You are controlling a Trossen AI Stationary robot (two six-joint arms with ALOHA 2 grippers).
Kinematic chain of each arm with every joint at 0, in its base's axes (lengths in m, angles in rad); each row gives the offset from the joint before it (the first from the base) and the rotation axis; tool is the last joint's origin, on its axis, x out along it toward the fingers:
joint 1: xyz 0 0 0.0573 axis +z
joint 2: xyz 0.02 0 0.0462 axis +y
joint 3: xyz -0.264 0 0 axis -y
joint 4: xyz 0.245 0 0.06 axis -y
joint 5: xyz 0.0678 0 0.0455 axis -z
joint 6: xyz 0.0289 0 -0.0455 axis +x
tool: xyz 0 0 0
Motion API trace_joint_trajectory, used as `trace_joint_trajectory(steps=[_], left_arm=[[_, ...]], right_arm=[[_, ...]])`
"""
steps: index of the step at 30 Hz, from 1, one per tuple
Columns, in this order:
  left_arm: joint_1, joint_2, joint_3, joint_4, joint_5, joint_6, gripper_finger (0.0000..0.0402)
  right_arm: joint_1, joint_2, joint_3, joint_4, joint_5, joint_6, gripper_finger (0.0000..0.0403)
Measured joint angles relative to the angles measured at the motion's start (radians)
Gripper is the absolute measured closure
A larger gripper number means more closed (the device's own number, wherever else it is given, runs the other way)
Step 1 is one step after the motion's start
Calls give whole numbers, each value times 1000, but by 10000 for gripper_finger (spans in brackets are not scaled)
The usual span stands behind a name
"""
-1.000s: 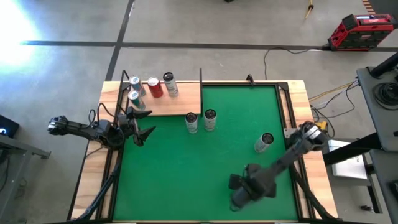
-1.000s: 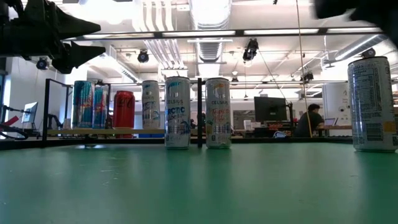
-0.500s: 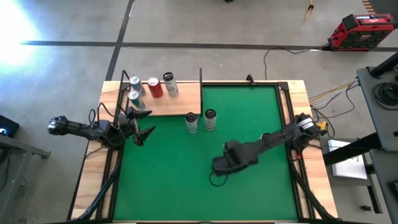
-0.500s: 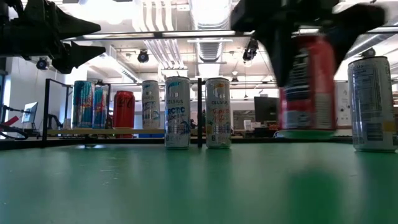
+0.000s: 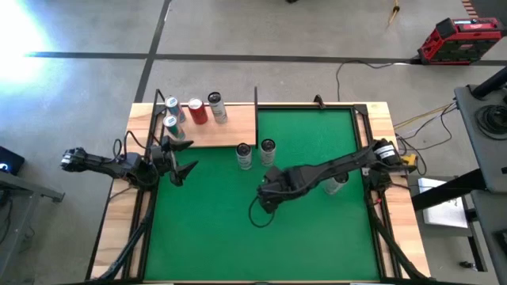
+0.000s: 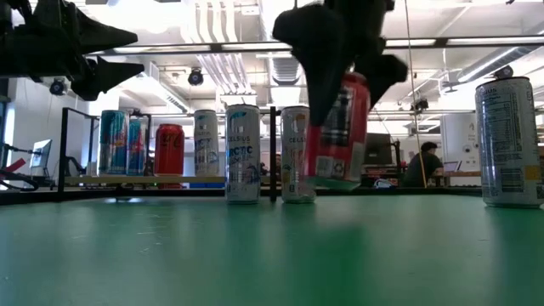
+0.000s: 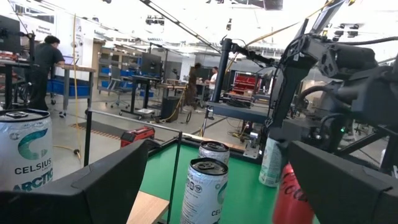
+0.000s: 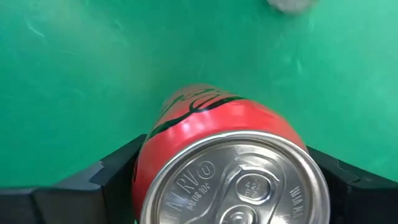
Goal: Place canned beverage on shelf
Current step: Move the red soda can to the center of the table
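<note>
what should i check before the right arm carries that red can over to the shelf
1. Grip: right gripper is shut on the red can, fingers on both sides. ok
2. Lift: in the low view the can hangs clear of the green mat. ok
3. Can attitude: it leans a little in the low view. not ok
4. Path: two Celsius cans stand on the mat just off the shelf's corner, between the held can and the shelf. not ok
5. Free spot: bare board shows on the shelf's right part, beside the four cans already there. ok
6. Left gripper hovers open by the shelf's front edge, near the approach. cannot tell
</note>
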Motion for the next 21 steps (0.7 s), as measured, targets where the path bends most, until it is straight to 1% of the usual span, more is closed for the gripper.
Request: trace_joint_trajectory(steps=[4,9,14,16,19,21], left_arm=[[0,0,0,0,0,0,27],[0,0,0,0,0,0,27],[0,0,0,0,0,0,27],[0,0,0,0,0,0,27],[0,0,0,0,0,0,27],[0,0,0,0,0,0,27]], right_arm=[[-24,34,0,27,16,-182,81],[-39,62,0,95,12,-412,79],[-45,54,0,159,20,-530,79],[-45,51,2,179,22,-602,79],[-45,55,24,183,21,-779,78],[-39,68,36,185,16,-943,78]])
